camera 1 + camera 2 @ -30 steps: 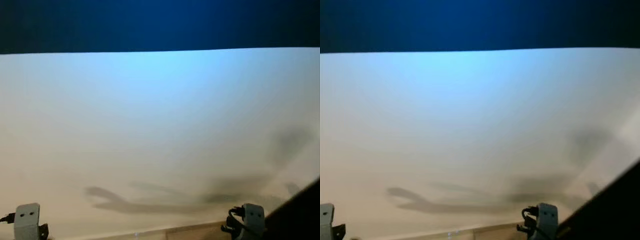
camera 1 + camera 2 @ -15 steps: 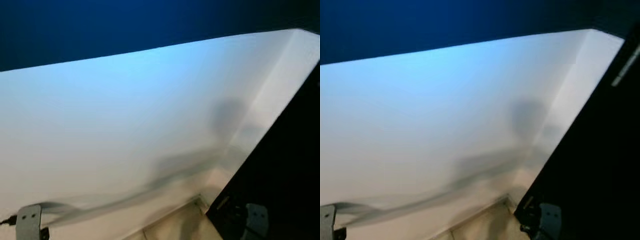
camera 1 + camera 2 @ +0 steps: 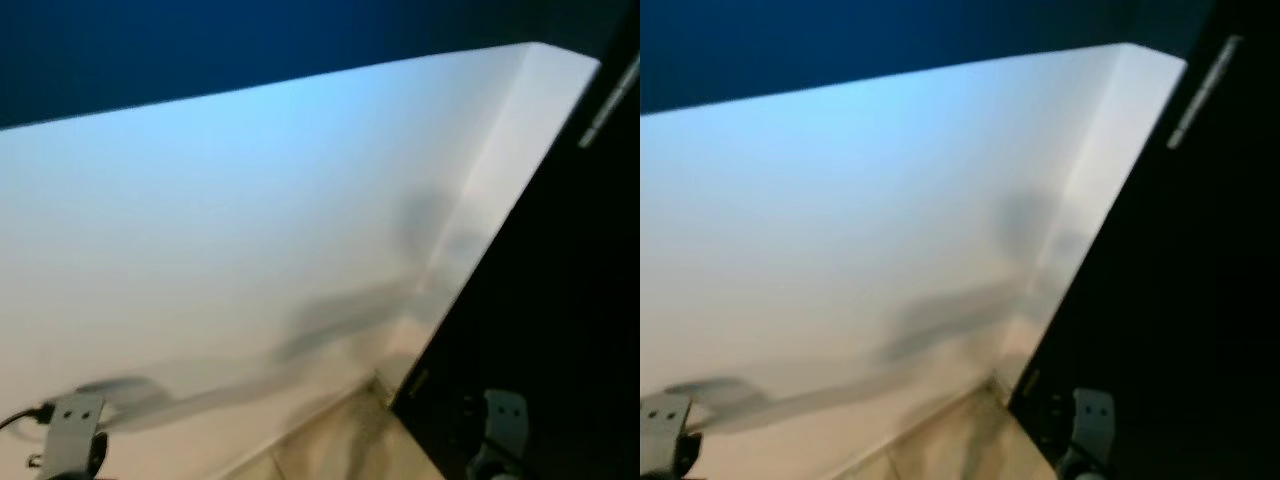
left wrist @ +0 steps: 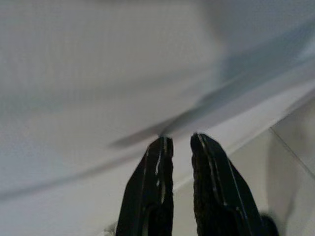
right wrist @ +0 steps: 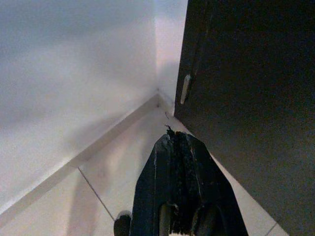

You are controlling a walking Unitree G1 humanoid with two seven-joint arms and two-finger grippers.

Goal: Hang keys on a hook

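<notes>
My left gripper (image 4: 180, 140) hangs low in front of a white wall, above the skirting, its two black fingers (image 4: 158, 167) a narrow gap apart with nothing between them. My right gripper (image 5: 177, 136) points down at the pale floor tiles beside a dark door, fingers pressed together and empty. In the head views the left wrist (image 3: 70, 428) sits at the bottom left and the right wrist (image 3: 503, 418) at the bottom right, before the dark panel.
A white wall (image 3: 250, 220) stands close ahead, with a dark blue band (image 3: 200, 40) above it. A dark door or cabinet (image 3: 560, 300) with a pale handle (image 3: 610, 100) closes the right side at the corner. Pale floor tiles (image 5: 123, 167) and a skirting board lie below.
The whole picture has swung and tilted: the camera turned right, bringing the corner and the dark panel further into view. Both arms have shifted a little.
</notes>
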